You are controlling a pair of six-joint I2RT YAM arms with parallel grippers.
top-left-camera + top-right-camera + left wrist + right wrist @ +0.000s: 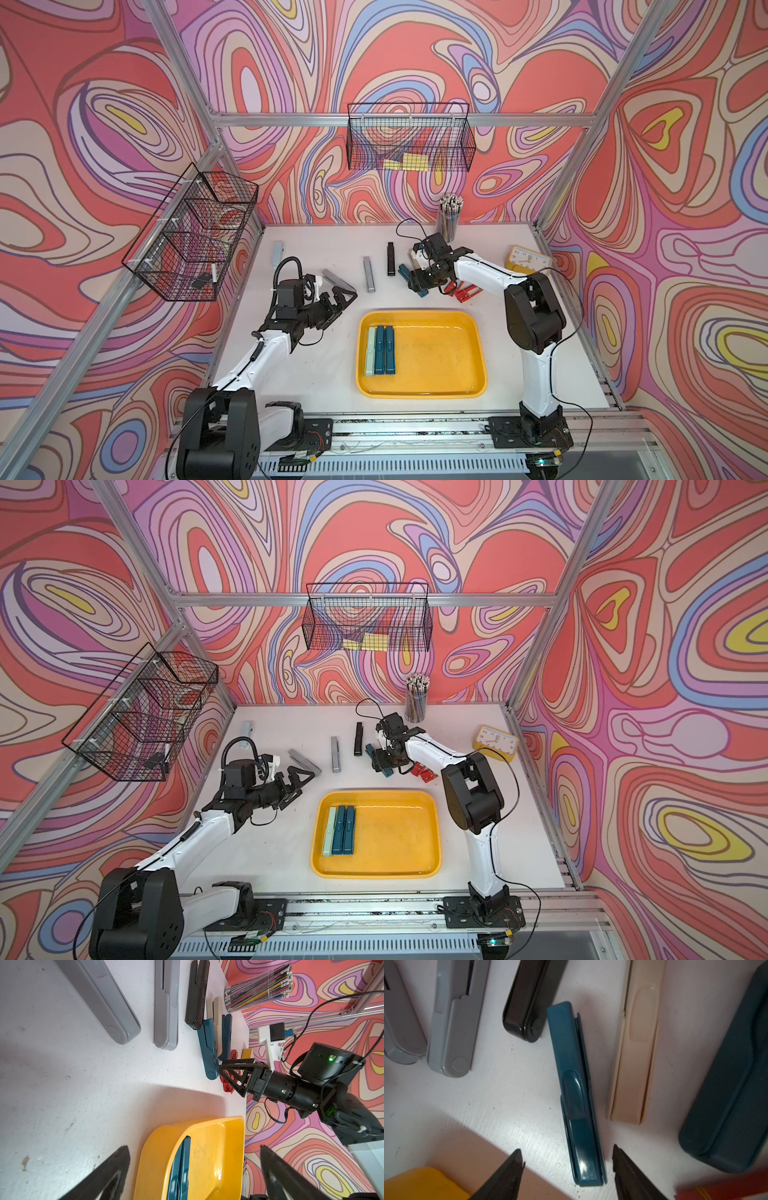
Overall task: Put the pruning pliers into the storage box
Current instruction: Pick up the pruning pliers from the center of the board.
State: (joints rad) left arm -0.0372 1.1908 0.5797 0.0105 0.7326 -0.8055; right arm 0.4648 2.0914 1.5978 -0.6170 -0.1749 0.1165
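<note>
Right wrist view: right fingers spread astride slim teal plastic pruning plier; left fingers spread wide.

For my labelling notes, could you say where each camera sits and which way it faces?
Top views: overhead, looking down at the table; both arms visible.
Left wrist: left arm, facing storage box and right arm; own fingers show.
Right wrist: right arm, looking down at teal pliers; own fingers show.
Both wrist views share those pliers.
</note>
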